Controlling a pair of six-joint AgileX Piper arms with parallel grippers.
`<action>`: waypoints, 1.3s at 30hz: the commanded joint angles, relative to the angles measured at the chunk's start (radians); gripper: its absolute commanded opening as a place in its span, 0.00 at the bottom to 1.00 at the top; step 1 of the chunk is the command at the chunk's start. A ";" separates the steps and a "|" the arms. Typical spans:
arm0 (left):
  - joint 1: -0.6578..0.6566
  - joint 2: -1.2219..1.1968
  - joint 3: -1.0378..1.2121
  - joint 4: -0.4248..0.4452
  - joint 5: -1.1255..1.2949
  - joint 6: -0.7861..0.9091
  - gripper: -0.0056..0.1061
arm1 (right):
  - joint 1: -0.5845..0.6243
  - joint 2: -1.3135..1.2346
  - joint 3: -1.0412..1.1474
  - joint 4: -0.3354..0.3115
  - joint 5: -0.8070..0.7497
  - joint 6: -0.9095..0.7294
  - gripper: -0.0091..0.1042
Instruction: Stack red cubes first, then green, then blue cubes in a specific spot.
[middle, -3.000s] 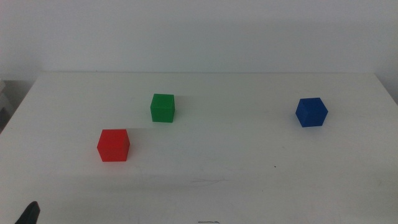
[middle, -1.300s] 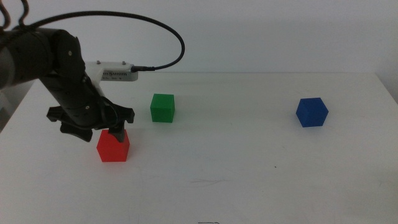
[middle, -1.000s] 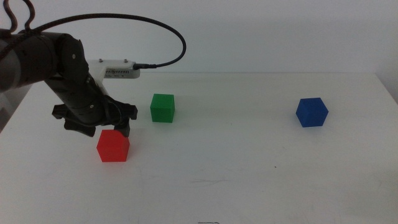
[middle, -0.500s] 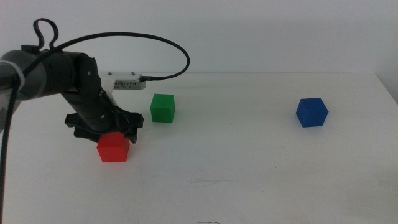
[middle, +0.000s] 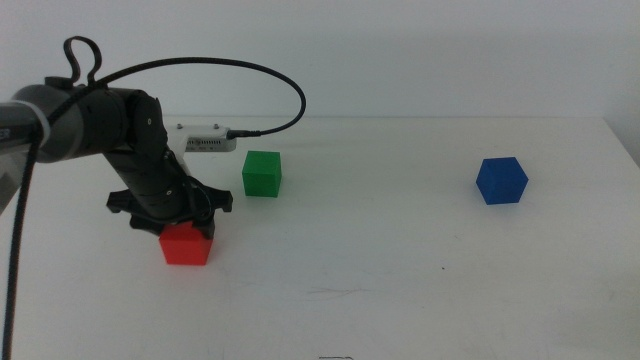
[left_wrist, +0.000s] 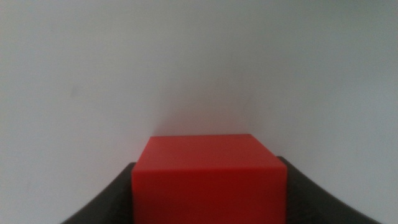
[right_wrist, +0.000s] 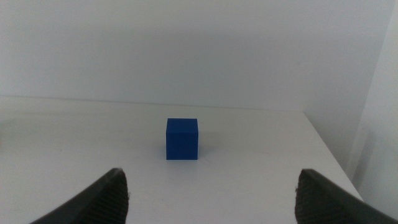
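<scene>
Stacking has not begun: all three cubes rest singly on the white table (middle: 400, 300). Left gripper (middle: 172, 222) sits low over the red cube (middle: 186, 244) at about 8 o'clock of the table, its jaws flanking the cube's sides; they already pinch it. Green cube (middle: 262, 173) lies just beside, toward 1 o'clock of the red. Blue cube (middle: 500, 180) stands well apart at 3 o'clock, near the right edge. Right gripper (right_wrist: 211, 196) waits with jaws spread, facing it. Open tabletop between green and blue offers room.
</scene>
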 joint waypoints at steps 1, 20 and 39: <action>-0.021 -0.089 -0.021 0.024 0.038 -0.053 0.04 | -0.007 -0.024 -0.018 -0.012 -0.078 -0.016 0.83; -0.427 -0.151 -0.067 0.187 -0.015 -0.614 0.04 | -0.007 -0.024 -0.018 -0.012 -0.078 -0.016 0.83; -0.498 0.093 -0.286 0.157 0.108 -0.621 0.06 | -0.007 -0.024 -0.018 -0.012 -0.078 -0.016 0.83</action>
